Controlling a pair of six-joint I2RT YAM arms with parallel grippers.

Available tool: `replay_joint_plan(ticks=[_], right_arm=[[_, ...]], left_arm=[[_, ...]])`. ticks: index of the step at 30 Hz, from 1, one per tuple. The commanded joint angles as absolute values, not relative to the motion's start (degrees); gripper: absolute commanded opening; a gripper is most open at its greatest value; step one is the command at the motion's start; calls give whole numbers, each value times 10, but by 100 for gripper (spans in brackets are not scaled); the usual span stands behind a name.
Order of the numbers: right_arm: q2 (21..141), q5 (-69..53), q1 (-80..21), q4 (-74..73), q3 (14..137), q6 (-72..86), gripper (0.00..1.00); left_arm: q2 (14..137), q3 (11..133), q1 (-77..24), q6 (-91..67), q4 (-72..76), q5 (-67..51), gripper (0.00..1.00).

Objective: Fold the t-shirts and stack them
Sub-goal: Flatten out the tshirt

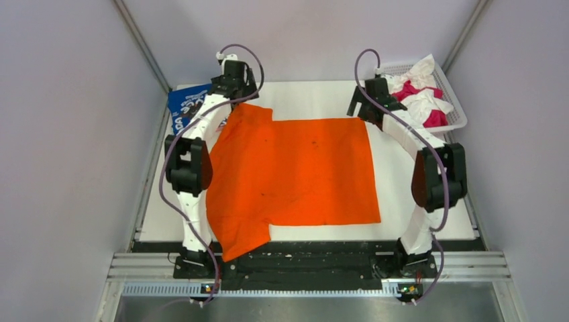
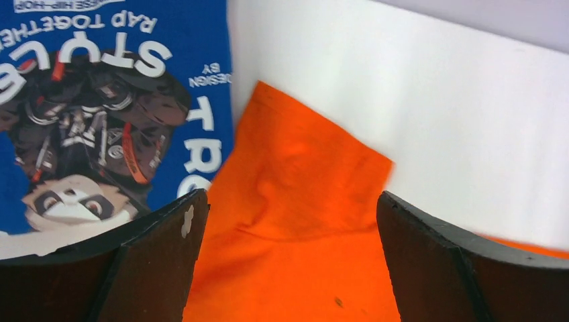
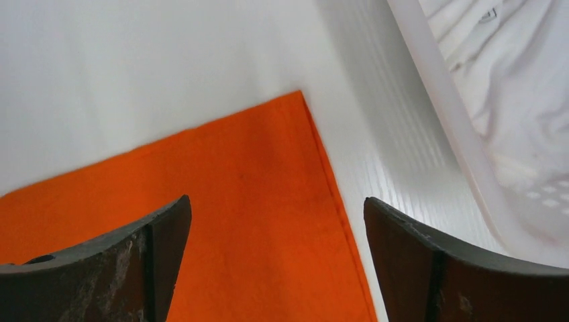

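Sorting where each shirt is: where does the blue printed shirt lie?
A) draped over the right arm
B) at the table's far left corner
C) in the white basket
B: the blue shirt lies at the far left corner, beside the orange shirt.

The orange t-shirt [image 1: 295, 174] is plain; the blue t-shirt [image 1: 180, 107] bears white lettering and a dark graphic; the basket [image 1: 456, 111] is white lattice, its shirts [image 1: 423, 102] white and magenta.

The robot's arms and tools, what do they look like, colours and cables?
Both the left arm and right arm have white links, black joint housings and a looping purple-grey cable. The left tool and right tool have dark, curved fingers with pale scuffs.
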State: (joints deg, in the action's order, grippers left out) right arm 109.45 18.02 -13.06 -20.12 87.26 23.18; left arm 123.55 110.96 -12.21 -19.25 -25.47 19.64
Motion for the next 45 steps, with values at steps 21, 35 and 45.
replay_joint_plan(ticks=[21, 35, 45], right_arm=[[1043, 71, -178, -95, 609, 288, 99], [1054, 137, -97, -123, 580, 298, 99], [1067, 171, -71, -155, 630, 302, 99]], left_arm=[[1141, 819, -189, -366, -187, 51, 99], [1248, 924, -223, -382, -203, 29, 99], [1277, 1012, -229, -363, -241, 38, 99]])
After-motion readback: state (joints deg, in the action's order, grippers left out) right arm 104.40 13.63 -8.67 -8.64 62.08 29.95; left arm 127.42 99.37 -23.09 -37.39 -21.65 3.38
